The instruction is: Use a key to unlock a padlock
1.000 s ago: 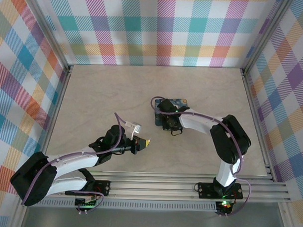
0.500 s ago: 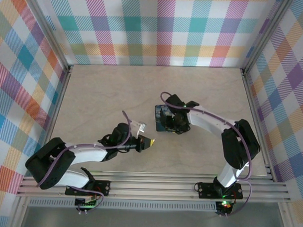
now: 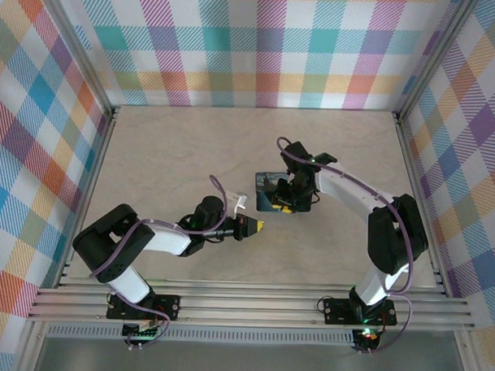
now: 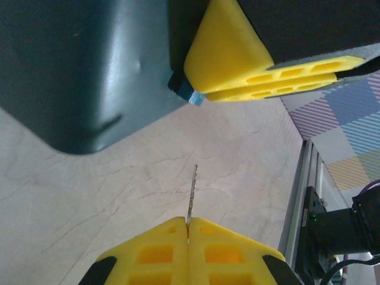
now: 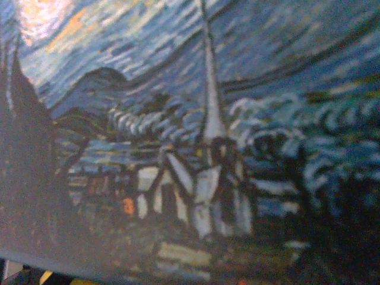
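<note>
My left gripper (image 3: 257, 227) is shut on the key (image 4: 191, 193), whose thin blade sticks out forward from between the yellow fingers (image 4: 154, 252), well above the table. Ahead of it stands the dark-blue painted tin (image 3: 266, 189), seen from the side in the left wrist view (image 4: 77, 65). My right gripper (image 3: 288, 206) hangs at the middle of the tin's near edge. A corner of the light-blue padlock (image 4: 189, 92) pokes out from under its yellow finger (image 4: 231, 53). The key tip is a short way from the padlock, not touching. The tin's lid (image 5: 208, 119) is close under the right wrist camera.
The pale marble-look table (image 3: 167, 150) is walled by plaid panels on three sides. An aluminium rail (image 4: 303, 196) and the right arm's base (image 4: 344, 219) lie to the right of the key.
My left gripper has slid right with the key, closer to the tin. The right gripper has risen at the tin's near edge.
</note>
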